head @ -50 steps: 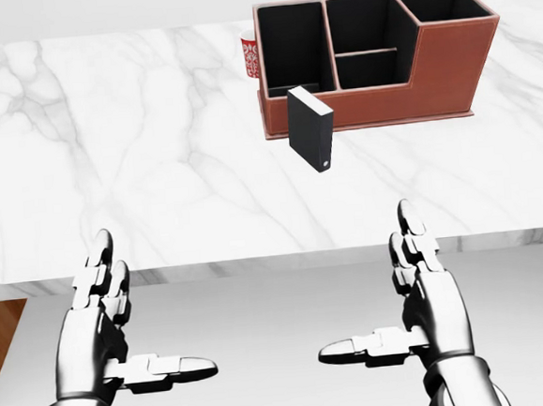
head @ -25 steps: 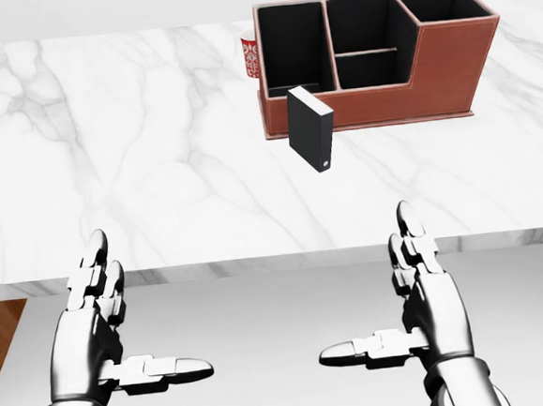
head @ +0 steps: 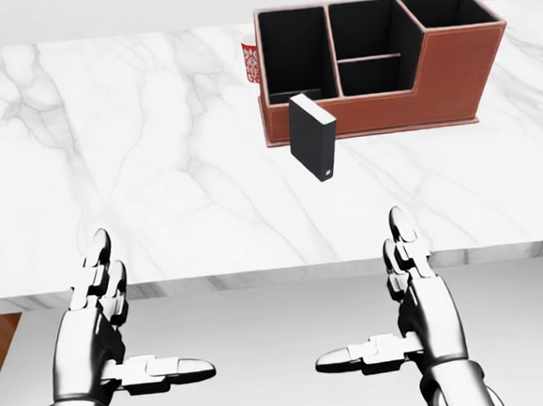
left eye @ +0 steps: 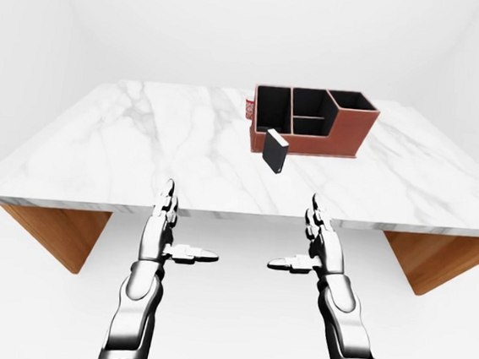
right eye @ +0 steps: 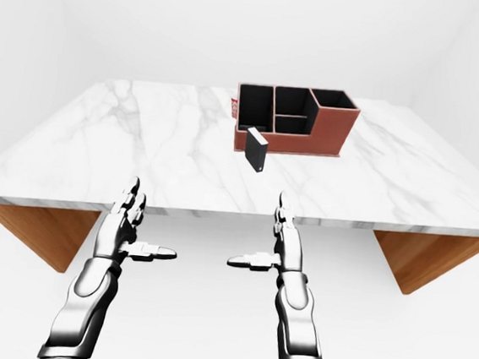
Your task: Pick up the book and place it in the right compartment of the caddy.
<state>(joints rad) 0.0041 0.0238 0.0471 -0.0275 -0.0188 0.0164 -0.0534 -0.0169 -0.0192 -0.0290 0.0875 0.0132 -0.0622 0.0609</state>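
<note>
Starting out: book (head: 312, 137) upright on table (head: 155, 156) beside caddy (head: 450, 76), ungrasped; your left hand (head: 98, 329) & right hand (head: 420, 299) splayed wide, empty; pick + place both left

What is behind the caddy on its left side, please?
A small red patterned cup shows past the top-left corner of the caddy in the head view. Only a narrow strip of it is visible; the caddy wall covers the rest, so its full shape and contents cannot be seen.

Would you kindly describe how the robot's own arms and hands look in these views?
Both arms are glossy white with dark joint seams. The left hand and right hand each have segmented fingers with rounded tips. No cables, sleeves or markings are visible.
</note>
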